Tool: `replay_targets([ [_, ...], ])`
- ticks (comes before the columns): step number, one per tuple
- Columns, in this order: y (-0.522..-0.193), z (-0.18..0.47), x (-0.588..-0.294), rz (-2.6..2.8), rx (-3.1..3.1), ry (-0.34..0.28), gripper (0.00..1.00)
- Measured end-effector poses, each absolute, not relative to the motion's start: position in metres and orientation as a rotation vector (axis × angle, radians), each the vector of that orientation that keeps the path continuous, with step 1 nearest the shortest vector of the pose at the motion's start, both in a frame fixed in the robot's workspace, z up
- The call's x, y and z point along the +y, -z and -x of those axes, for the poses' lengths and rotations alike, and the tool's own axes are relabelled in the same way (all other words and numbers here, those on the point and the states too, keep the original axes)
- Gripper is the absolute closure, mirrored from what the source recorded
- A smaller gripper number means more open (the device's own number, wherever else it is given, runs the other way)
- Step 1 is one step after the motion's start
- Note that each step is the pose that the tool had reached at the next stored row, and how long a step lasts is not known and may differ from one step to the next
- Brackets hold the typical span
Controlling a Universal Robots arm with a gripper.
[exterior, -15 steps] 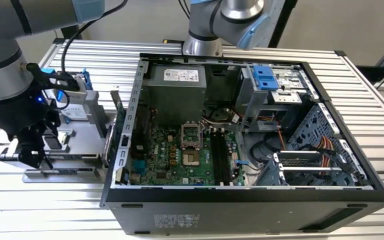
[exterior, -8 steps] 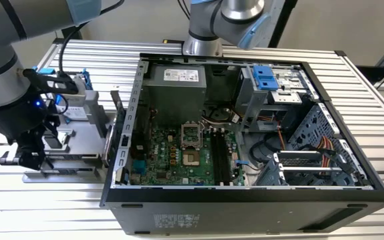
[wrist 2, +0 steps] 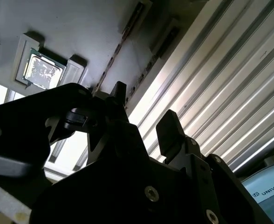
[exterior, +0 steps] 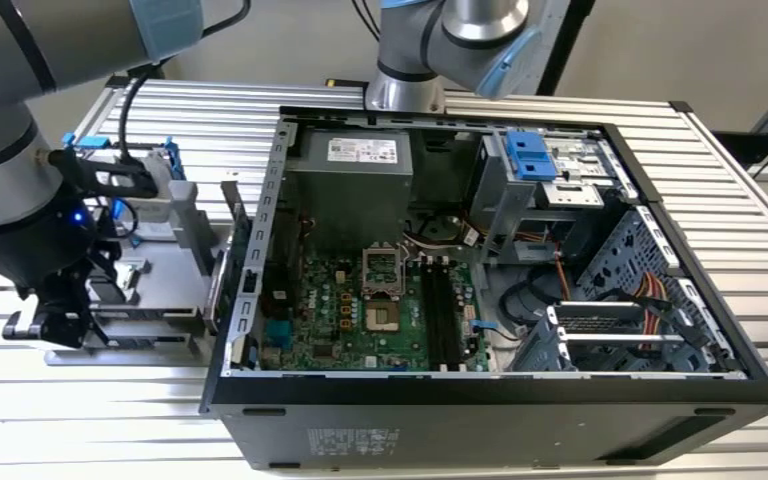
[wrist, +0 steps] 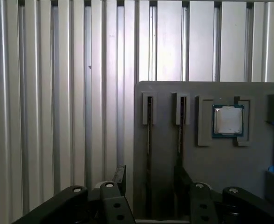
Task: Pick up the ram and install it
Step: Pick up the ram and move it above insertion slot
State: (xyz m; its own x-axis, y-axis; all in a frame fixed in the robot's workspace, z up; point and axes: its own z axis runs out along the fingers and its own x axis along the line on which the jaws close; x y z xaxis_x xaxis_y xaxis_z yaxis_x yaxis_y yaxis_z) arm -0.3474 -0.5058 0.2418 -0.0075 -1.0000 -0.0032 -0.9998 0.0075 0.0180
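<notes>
Nearest to us in both wrist views stand the black fingers of the gripper, spread apart and holding nothing. They hang low over a grey holder plate that lies on the slatted aluminium table. The plate has two narrow slots side by side, and in each we see a thin dark stick standing on edge. The ram sits in the slot nearer the plate's border, and its line runs straight into the gap between the two fingers. We cannot tell whether a finger touches it. The second stick lies in the neighbouring slot, in line with one finger. Just beyond that slot the square silver processor chip rests in its own recess of the same plate.

In the exterior view the arm reaches down at the exterior view's left, with the gripper at the near end of the plate. Just beside the plate, toward the exterior view's right, the open computer case lies on its side with its green motherboard facing up. The ram is in the plate, outside the case.
</notes>
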Motion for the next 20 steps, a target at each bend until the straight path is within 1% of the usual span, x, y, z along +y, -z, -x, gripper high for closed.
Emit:
replay_targets([
  [20,-0.230,0.347,-0.504,-2.187,-2.239,0.022,0.00],
])
